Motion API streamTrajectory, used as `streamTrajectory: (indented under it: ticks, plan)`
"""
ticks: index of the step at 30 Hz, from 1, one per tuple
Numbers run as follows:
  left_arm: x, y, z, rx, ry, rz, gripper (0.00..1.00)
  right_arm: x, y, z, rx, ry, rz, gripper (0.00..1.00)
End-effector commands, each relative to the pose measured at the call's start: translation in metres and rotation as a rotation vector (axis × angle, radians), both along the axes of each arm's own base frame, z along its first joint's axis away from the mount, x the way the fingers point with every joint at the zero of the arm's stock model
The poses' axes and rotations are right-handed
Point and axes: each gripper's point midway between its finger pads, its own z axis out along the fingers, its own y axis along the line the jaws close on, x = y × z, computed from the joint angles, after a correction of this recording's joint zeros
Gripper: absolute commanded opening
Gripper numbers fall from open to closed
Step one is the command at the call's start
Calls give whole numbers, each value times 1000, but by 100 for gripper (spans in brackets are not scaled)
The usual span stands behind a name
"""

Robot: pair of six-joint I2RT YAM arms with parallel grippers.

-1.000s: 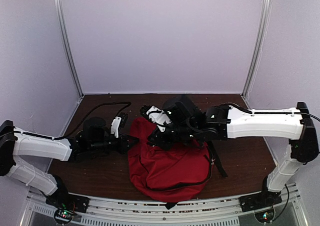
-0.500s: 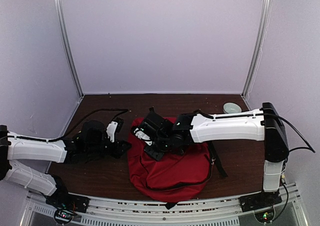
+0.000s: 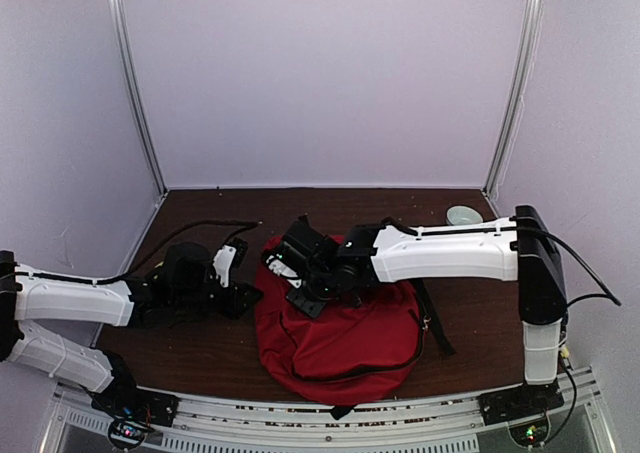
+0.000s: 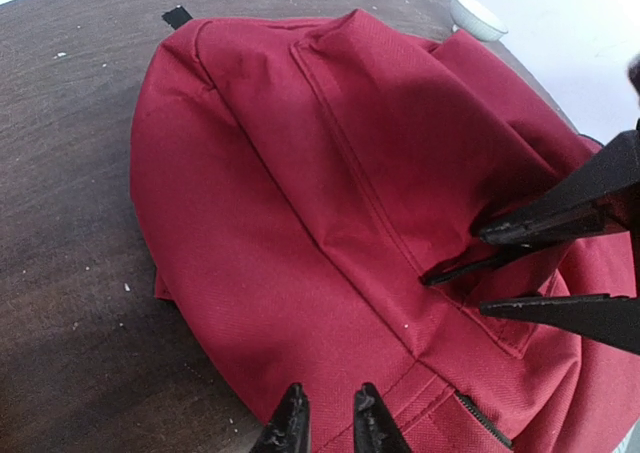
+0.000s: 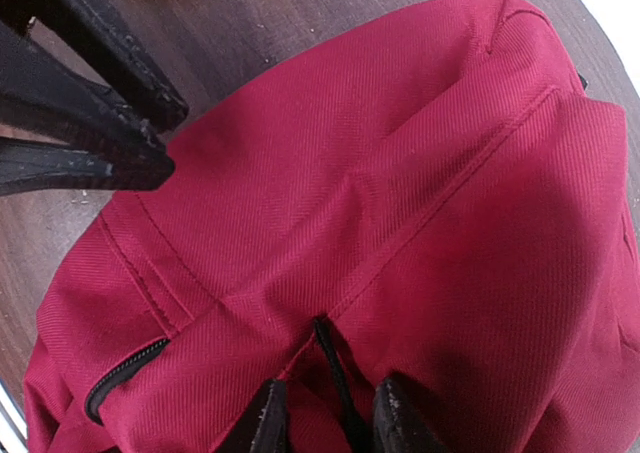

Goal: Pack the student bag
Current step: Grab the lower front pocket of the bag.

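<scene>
The red student bag [image 3: 340, 323] lies on the brown table [image 3: 480, 303], between the arms. My right gripper [image 3: 297, 276] is at the bag's upper left corner. In the right wrist view its jaws [image 5: 325, 413] stand open on either side of a thin black zipper pull [image 5: 335, 368], pressed into a fold of the bag [image 5: 400, 173]. My left gripper [image 3: 247, 295] is at the bag's left edge. In the left wrist view its jaws [image 4: 326, 423] stand a narrow gap apart over the bag's rim [image 4: 300, 193], holding nothing. A zipper [image 4: 480, 418] runs beside them.
A small white bowl [image 3: 463, 215] stands at the back right and also shows in the left wrist view [image 4: 478, 15]. A black cable [image 3: 215, 223] runs along the back left. A black strap [image 3: 432, 318] trails off the bag's right side. Walls close in on three sides.
My right arm has folded up at the elbow and its gripper has shifted left onto the bag's upper left corner, uncovering the white bowl. My left gripper has drawn back slightly to the left.
</scene>
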Motion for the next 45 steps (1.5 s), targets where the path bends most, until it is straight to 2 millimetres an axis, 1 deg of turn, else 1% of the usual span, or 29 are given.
streamTrajectory:
  ticks: [1,4,5,6,8,10,13,18,20,23,25,29,32,33,36,38,40,42,45]
  plan:
    - [3,0,7,0,-38,7,20,16,-10,-8,-89,-46,-39,32]
    - [3,1,4,11,-35,5,21,18,-13,-10,-109,-58,-46,30]
    - [3,1,4,14,-34,4,21,17,-14,-10,-116,-60,-47,27]
    - [3,1,3,21,-33,2,21,17,-15,-10,-120,-62,-50,23]
    - [4,-1,4,26,-28,-2,21,15,-16,-9,-123,-56,-48,11]
    - [4,-2,4,34,-21,-10,21,10,-16,-4,-107,-40,-41,0]
    - [2,-7,8,22,-24,-36,25,4,-11,13,-32,-18,-35,0]
    - [-4,-14,26,-75,-83,-84,33,-9,-4,48,172,23,-20,0]
    - [-6,-17,30,-94,-103,-100,36,-13,-4,60,245,54,-19,0]
    - [-14,-30,33,-86,-142,-162,41,-14,-7,70,349,116,-40,0]
    - [-20,-43,37,-74,-186,-213,47,-12,-11,76,440,160,-63,0]
    - [-26,-65,48,-101,-257,-277,62,-8,-17,78,596,243,-105,0]
    - [-27,-76,42,-100,-248,-314,70,-3,-19,80,690,292,-130,0]
    - [-26,-79,40,-92,-249,-322,73,-1,-21,80,707,299,-141,0]
    - [-28,-89,36,-66,-270,-359,77,2,-25,80,737,308,-160,0]
    - [-24,-92,34,-50,-278,-348,78,2,-26,81,752,309,-167,0]
    - [-23,-96,35,-53,-290,-352,81,1,-25,82,768,321,-172,0]
    - [-24,-104,38,-53,-315,-375,89,1,-24,83,782,326,-173,0]
    - [-30,-112,47,-66,-379,-405,92,1,-24,85,790,330,-175,0]
